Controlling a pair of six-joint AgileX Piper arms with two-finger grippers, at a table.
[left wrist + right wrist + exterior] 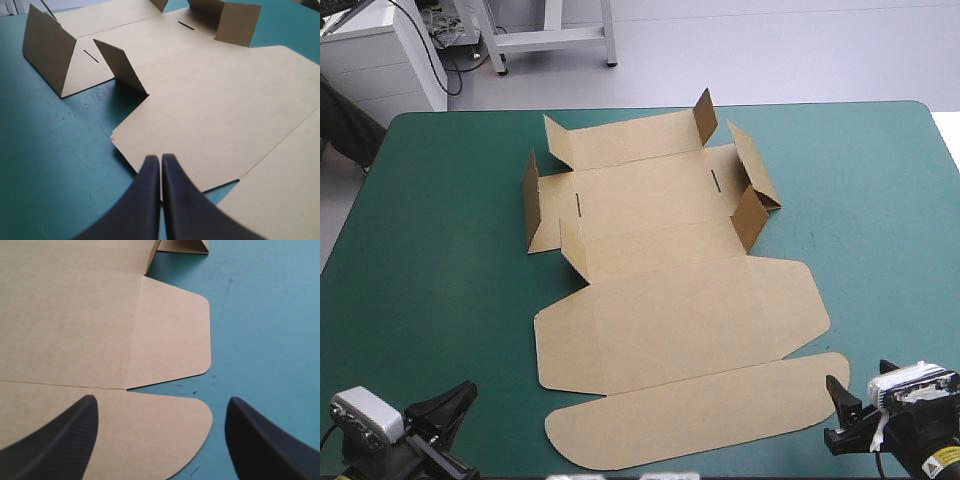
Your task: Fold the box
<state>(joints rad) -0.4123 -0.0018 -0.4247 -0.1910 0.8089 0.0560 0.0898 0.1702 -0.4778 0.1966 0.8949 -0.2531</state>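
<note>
Box (670, 300) ahead of right gripper (161, 399)

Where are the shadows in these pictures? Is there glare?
Left wrist view: a dark shadow on the teal-green cover beside the box's raised flap. High view: faint shadows by the raised flaps, no glare. Right wrist view: a thin shadow under the box's edge.

The brown box (670, 310) lies mostly flat mid-table, its far side flaps standing upright.
</note>
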